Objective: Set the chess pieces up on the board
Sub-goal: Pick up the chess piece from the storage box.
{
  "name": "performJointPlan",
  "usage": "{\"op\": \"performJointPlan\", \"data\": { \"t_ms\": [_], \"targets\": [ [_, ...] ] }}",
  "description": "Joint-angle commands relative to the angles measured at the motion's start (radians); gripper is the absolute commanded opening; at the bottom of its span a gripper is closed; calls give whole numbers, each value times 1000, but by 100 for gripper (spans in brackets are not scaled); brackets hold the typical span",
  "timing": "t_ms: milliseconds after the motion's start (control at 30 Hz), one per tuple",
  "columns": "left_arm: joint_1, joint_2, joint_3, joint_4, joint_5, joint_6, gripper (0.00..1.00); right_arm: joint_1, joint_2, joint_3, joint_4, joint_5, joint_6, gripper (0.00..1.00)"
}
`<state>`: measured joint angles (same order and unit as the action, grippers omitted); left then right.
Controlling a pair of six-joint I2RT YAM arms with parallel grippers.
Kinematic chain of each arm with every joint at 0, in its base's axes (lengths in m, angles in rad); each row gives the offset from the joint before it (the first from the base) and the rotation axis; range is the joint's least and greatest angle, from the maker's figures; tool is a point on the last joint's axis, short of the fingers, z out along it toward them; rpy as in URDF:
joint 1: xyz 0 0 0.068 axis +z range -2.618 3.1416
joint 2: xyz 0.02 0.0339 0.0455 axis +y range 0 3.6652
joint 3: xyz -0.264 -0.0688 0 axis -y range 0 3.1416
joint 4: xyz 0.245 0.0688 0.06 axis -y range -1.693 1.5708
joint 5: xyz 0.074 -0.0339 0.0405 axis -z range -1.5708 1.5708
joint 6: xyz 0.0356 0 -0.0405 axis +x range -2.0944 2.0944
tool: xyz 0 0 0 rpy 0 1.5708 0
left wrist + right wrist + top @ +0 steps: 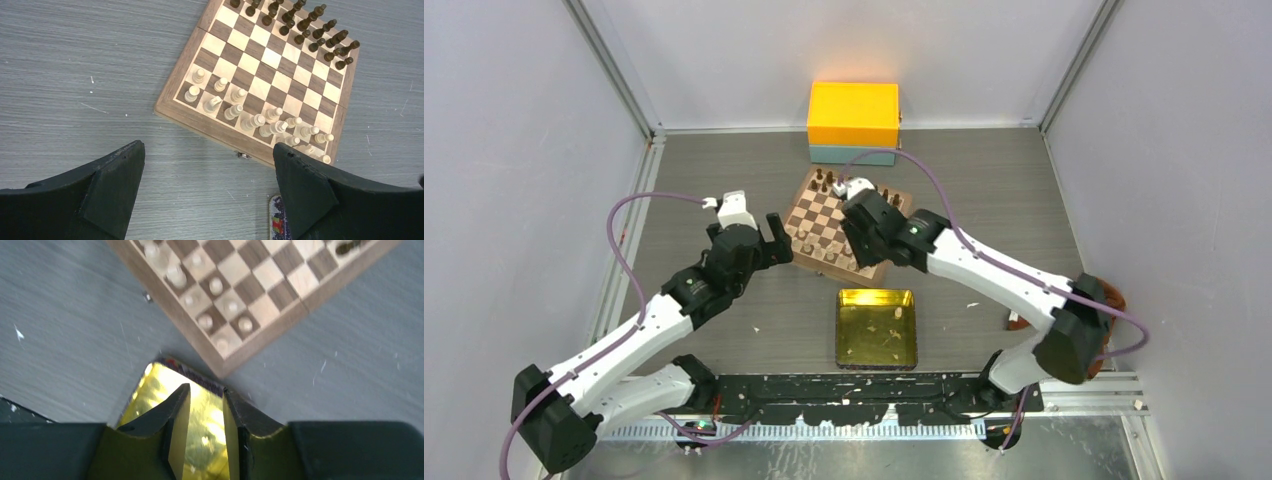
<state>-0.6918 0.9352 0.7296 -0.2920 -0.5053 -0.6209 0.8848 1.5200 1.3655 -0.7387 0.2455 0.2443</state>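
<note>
The board [819, 215] lies mid-table, turned at an angle. Cream chess pieces [240, 112] stand in two rows along its near side, and dark pieces [300, 25] line the far side. My left gripper [207, 146] hovers over bare table just short of the board's near edge, open wide with nothing in it. My right gripper [206, 400] hangs above the near part of the board, short of the gold tin tray [160, 377]. Its jaws are partly apart with nothing between them. Cream pieces [216, 286] show on the squares beyond.
The gold tray [841, 330] sits in front of the board with one loose cream piece [896, 313] inside. An orange box [854, 115] on a teal box [852, 155] stands behind the board. A brown object [1114, 300] lies at the right, by the right arm.
</note>
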Motion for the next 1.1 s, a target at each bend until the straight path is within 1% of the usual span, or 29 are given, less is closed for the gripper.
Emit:
{"op": "performJointPlan", "data": {
  "t_ms": [0, 133, 233, 333, 467, 700, 1067],
  "targets": [
    [-4, 17, 14, 69, -26, -5, 100, 35, -159, -162, 27, 104, 145, 36],
    [-4, 28, 17, 77, -19, -7, 99, 65, -275, -339, 44, 172, 289, 36],
    [-3, 38, 24, 80, -14, -6, 99, 88, -333, -432, 55, 224, 389, 36],
    [-4, 45, 26, 82, -9, -5, 99, 105, -366, -500, 80, 252, 472, 36],
    [-3, 45, 25, 82, -7, -3, 99, 111, -371, -558, 111, 272, 538, 35],
    [-3, 37, 22, 79, -10, 1, 99, 111, -332, -616, 182, 227, 582, 35],
    [-3, 40, 14, 83, -12, 2, 99, 111, -275, -646, 231, 226, 589, 35]
  ]
}}
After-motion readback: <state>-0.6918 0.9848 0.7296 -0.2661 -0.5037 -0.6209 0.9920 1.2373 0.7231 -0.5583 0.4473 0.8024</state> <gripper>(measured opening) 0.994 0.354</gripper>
